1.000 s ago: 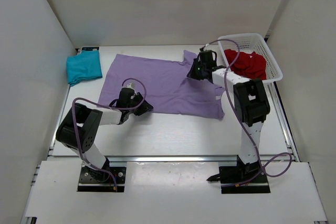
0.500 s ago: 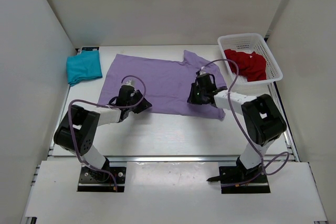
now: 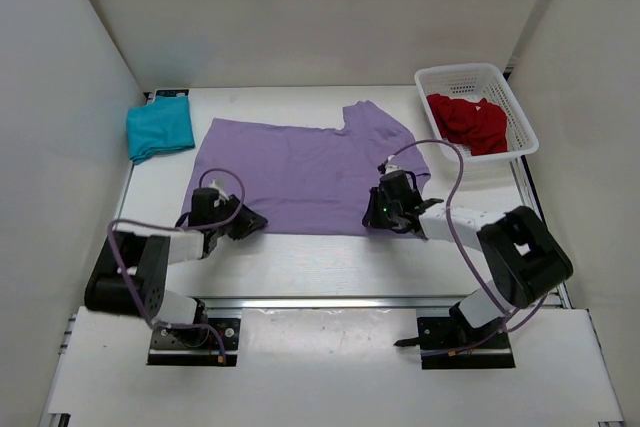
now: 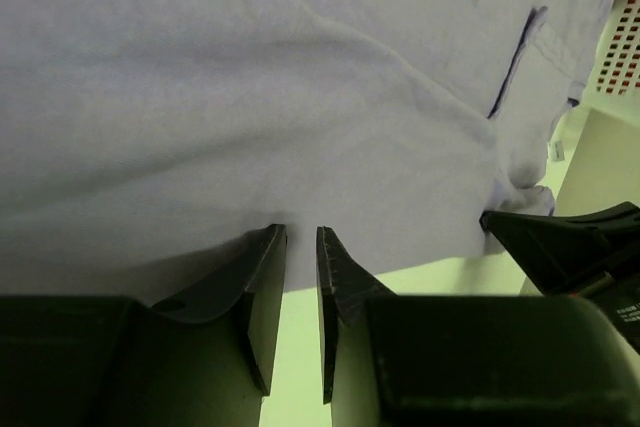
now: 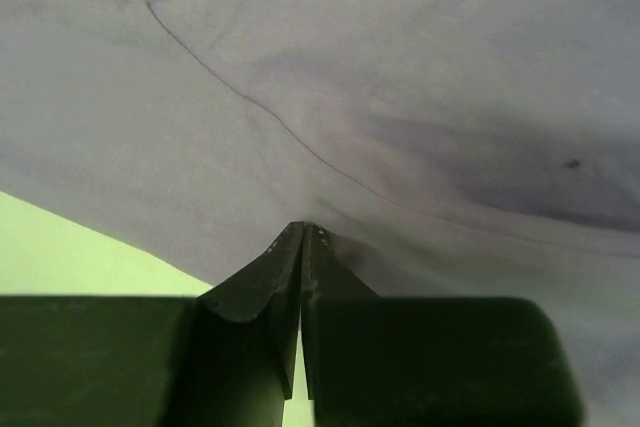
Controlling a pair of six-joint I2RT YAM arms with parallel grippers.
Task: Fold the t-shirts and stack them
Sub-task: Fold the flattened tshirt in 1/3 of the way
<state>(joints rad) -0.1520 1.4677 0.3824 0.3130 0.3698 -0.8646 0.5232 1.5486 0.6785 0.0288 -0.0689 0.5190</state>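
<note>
We see the lavender shirt [image 3: 300,172] spread flat mid-frame on the surface [image 3: 320,259]. The right hand [image 5: 302,229] pinches its lower hem. The left hand [image 4: 300,232] sits at the hem, fingers narrowly apart; we cannot tell whether it grips.

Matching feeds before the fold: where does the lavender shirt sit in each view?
Top external: lavender shirt spread flat mid-table.
Left wrist: fills the upper frame.
Right wrist: fills nearly the whole frame.
Shared landmark: right gripper, pinching the shirt's near hem.
</note>
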